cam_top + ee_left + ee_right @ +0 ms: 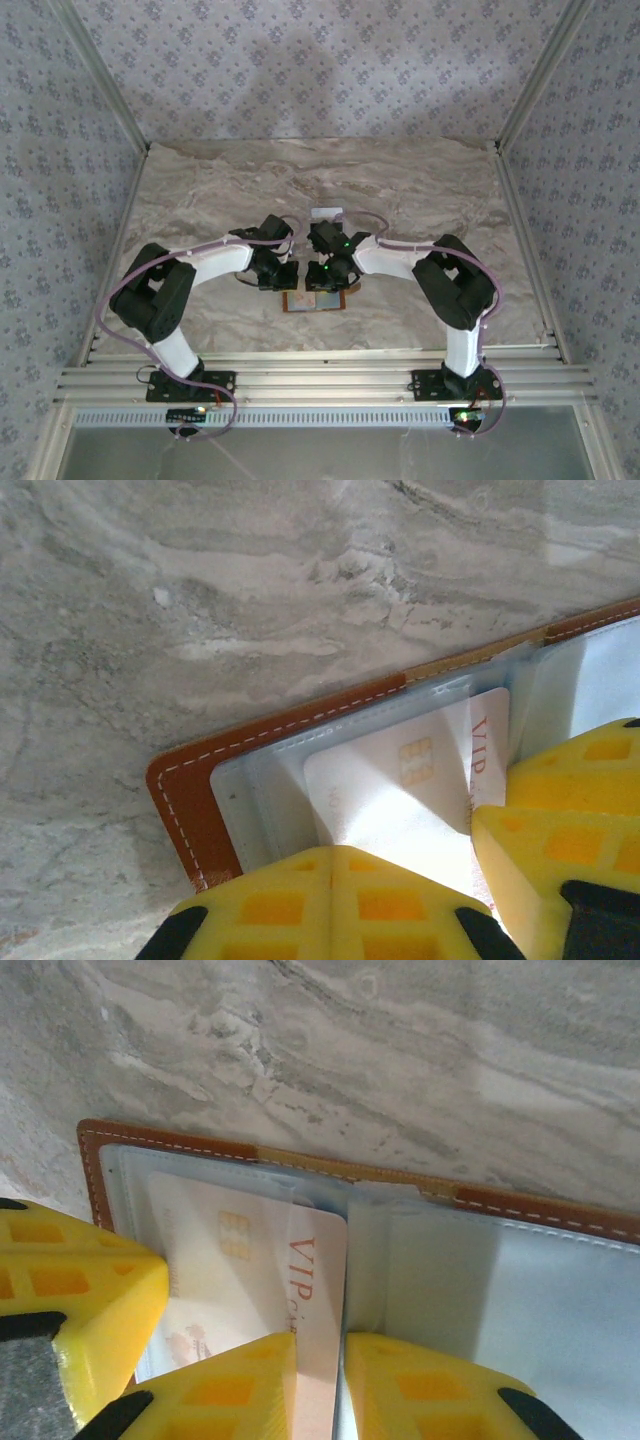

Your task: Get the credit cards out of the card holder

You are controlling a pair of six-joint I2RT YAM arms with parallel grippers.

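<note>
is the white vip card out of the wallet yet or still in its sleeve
Still partly in. The white VIP card lies under the clear sleeve of the open card holder, with the right gripper partly open around its edge.

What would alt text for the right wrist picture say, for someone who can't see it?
A white card printed "VIP", with a gold chip, sits in the open brown card holder on a marble table. The right gripper, with yellow fingers, is partly open around the card's edge at the bottom. Another yellow finger shows at left.

White card's lower end behind yellow pads; wallet's right side cropped.
</note>
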